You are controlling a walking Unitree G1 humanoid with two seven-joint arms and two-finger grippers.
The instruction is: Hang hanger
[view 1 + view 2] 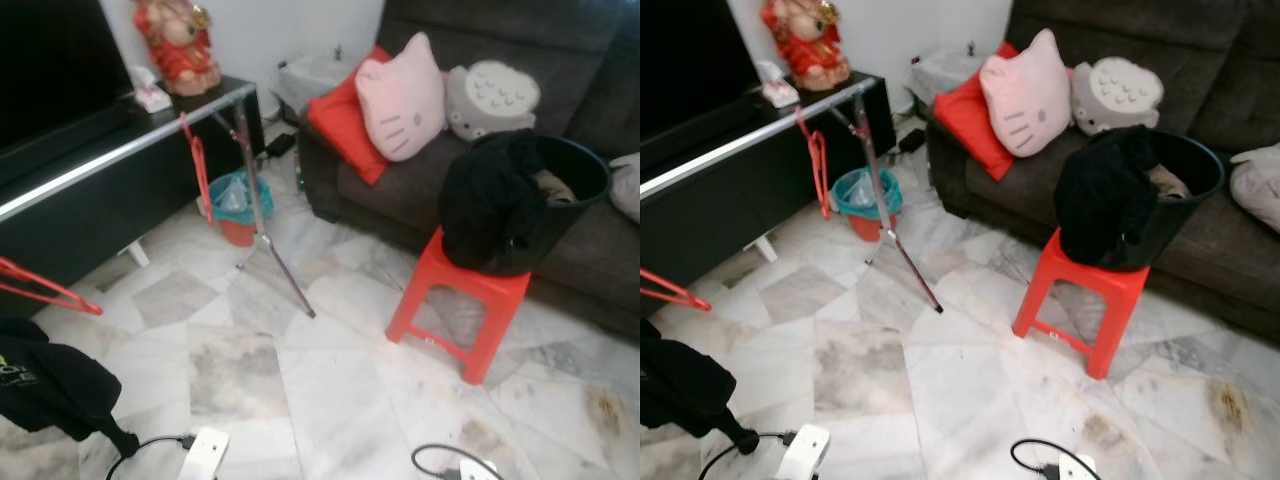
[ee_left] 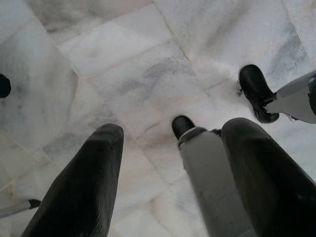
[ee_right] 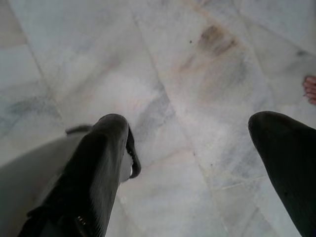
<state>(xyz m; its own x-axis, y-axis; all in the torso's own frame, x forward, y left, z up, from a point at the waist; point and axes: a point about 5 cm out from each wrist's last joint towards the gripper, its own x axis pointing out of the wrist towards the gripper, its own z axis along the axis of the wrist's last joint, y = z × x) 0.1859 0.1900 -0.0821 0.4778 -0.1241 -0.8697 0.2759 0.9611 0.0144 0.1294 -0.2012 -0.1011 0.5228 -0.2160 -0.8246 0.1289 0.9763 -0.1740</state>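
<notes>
Red hanger hangs from the metal rail of a clothes rack, near the rail's far end, just in front of the black TV cabinet. A second red hanger pokes in at the left edge, above a black garment lying low at the left.

Rack's slanted leg runs down to the marble floor. Behind it, a red bucket with a teal liner.

Red plastic stool stands in front of the dark sofa, with a black basket on top; dark clothing spills over the basket's rim. On the sofa: a red cushion, a pink cat-face pillow, a grey plush.

Left gripper hangs over bare floor, fingers spread apart, nothing between them. The robot's own feet show below it.

Right gripper likewise points at the floor, fingers wide apart and empty. A person's bare toes at the edge of that view.

White parts and cables on the robot itself.
</notes>
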